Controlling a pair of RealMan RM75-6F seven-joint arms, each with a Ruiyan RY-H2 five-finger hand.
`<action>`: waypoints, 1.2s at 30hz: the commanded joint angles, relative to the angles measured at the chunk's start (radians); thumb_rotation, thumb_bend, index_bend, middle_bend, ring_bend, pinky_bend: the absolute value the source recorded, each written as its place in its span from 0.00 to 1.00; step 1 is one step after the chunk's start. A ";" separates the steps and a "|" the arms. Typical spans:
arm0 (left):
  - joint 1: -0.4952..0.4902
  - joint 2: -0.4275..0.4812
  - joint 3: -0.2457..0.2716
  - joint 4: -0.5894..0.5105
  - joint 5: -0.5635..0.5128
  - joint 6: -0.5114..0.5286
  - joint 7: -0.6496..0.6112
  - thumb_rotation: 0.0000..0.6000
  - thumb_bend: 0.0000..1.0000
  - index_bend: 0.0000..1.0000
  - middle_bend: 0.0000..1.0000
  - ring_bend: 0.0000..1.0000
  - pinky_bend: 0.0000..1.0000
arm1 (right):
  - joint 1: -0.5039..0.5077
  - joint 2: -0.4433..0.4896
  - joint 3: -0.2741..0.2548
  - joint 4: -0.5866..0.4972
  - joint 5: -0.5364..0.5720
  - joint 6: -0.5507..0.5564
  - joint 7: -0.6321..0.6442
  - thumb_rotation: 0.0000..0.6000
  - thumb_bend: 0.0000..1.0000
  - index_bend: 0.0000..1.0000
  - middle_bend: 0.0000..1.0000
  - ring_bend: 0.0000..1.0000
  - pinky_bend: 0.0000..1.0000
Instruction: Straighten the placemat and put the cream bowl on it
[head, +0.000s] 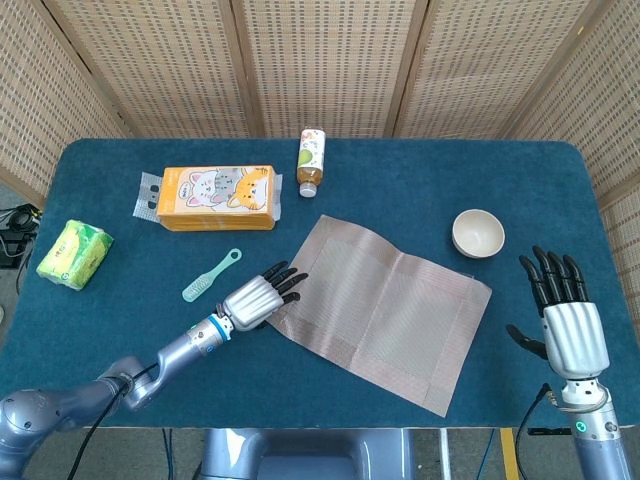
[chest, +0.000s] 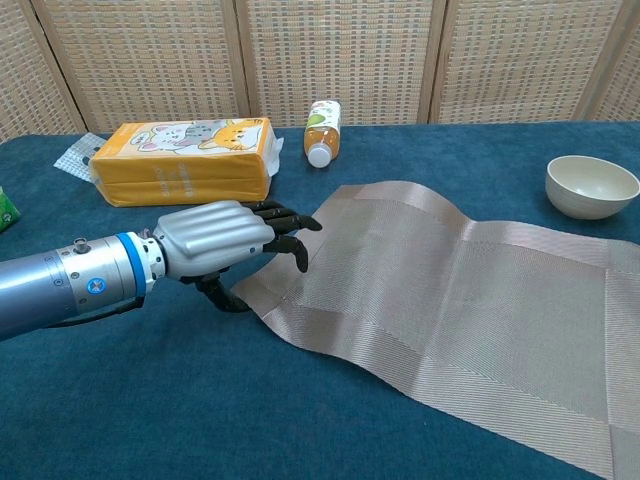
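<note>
Two hands visible. Left hand (chest: 215, 234) pinches the placemat's (head: 385, 308) left corner. Placemat lies skewed mid-tabletop, rippled. Right hand (head: 570, 325) at the front right corner, fingers spread, holding nothing. Cream bowl (head: 478, 233) near the right edge, off the mat.

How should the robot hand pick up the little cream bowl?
Probably by the rim of the cream bowl, coming down from above. It stands upright and open on the table, with nothing inside or touching it, so the thin rim is free to pinch on any side. The right robot hand is nearest, open, on the bowl's near side.
</note>
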 joint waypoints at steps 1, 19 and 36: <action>0.000 -0.011 -0.005 0.006 -0.010 0.001 0.016 1.00 0.51 0.38 0.00 0.00 0.00 | -0.002 0.001 0.000 -0.002 -0.005 0.001 0.000 1.00 0.00 0.00 0.00 0.00 0.00; 0.032 -0.002 -0.005 -0.035 -0.020 0.091 0.054 1.00 0.58 0.77 0.00 0.00 0.00 | -0.013 0.011 0.010 -0.013 -0.022 0.012 0.013 1.00 0.00 0.00 0.00 0.00 0.00; 0.179 0.273 0.066 -0.498 -0.079 0.142 0.470 1.00 0.58 0.79 0.00 0.00 0.00 | -0.024 0.024 0.011 -0.029 -0.047 0.029 0.025 1.00 0.00 0.01 0.00 0.00 0.00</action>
